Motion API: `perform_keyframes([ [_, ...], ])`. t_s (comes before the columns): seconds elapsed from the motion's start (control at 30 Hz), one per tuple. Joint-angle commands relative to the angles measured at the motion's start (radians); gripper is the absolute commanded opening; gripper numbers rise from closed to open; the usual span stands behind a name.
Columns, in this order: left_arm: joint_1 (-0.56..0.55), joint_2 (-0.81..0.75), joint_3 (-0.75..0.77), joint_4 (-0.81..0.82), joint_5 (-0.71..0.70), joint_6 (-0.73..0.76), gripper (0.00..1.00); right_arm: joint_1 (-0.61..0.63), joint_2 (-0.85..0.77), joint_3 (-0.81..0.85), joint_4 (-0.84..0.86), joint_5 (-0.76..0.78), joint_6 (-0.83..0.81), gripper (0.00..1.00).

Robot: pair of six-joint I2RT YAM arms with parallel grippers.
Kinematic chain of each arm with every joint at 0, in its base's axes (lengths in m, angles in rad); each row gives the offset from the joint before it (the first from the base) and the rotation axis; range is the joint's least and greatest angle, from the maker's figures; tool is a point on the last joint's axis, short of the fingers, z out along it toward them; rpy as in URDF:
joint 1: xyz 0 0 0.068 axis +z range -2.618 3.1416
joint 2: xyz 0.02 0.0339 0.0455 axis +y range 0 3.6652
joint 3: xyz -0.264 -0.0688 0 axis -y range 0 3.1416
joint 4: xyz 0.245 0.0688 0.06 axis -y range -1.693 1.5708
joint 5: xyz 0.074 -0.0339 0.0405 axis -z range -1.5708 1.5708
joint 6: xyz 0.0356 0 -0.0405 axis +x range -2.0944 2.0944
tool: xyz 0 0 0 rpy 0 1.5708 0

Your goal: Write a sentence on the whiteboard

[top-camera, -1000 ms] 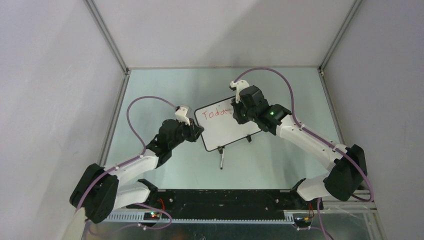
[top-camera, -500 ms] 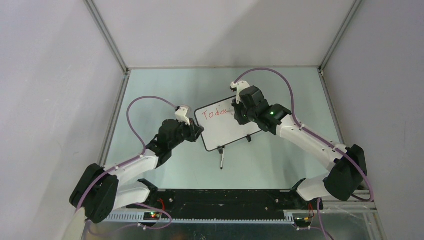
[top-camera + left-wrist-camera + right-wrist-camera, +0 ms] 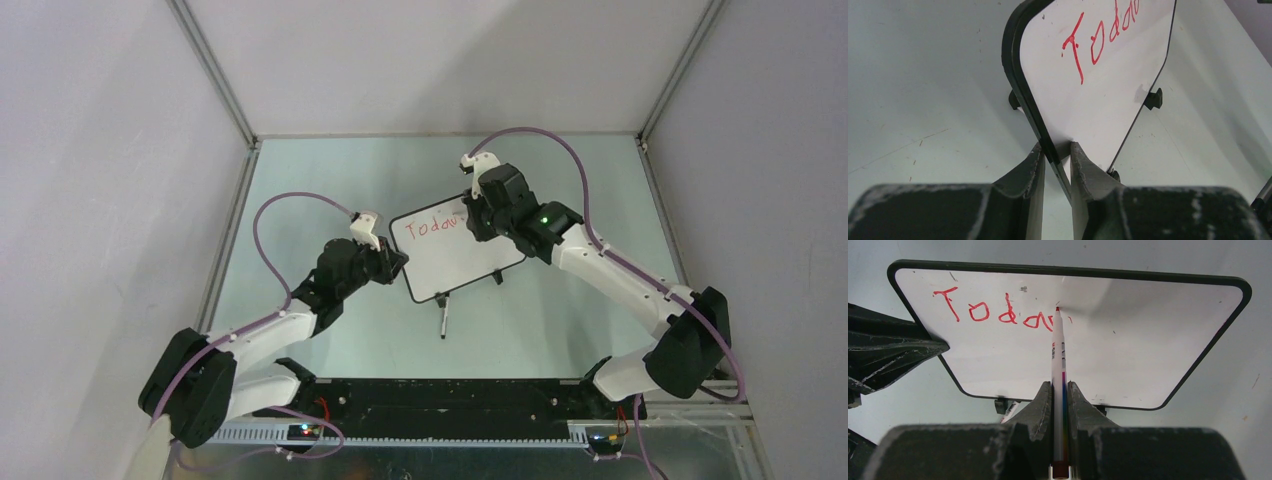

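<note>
left gripper clamped on whiteboard left edge, board standing mid table, right gripper pinching marker, tip at the end of red sentence reading "Toda"

The left arm reaches forward and inward from its base with the elbow bent. Its left end effector pinches the edge of the whiteboard, one finger on each side of the frame. The right arm stretches farther out and angles inward. Its right end effector is clamped tight on a marker that points forward past the fingertips.
</note>
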Motion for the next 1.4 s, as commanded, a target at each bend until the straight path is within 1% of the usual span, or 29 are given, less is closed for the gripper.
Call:
perform_keyframes([
  [0.0,0.001,-0.025,0.013,0.023,-0.006,0.038,0.17,-0.005,0.014,0.046,0.009,0.016,-0.005,0.0],
  [0.4,0.002,-0.029,0.011,0.021,-0.01,0.039,0.18,-0.005,0.012,0.036,-0.017,0.026,0.0,0.0],
  [0.77,0.001,-0.029,0.01,0.023,-0.009,0.038,0.18,-0.001,-0.005,-0.009,-0.024,0.025,0.008,0.0],
  [1.37,0.001,-0.031,0.012,0.019,-0.012,0.038,0.18,0.03,-0.024,-0.047,-0.029,0.011,0.011,0.0],
])
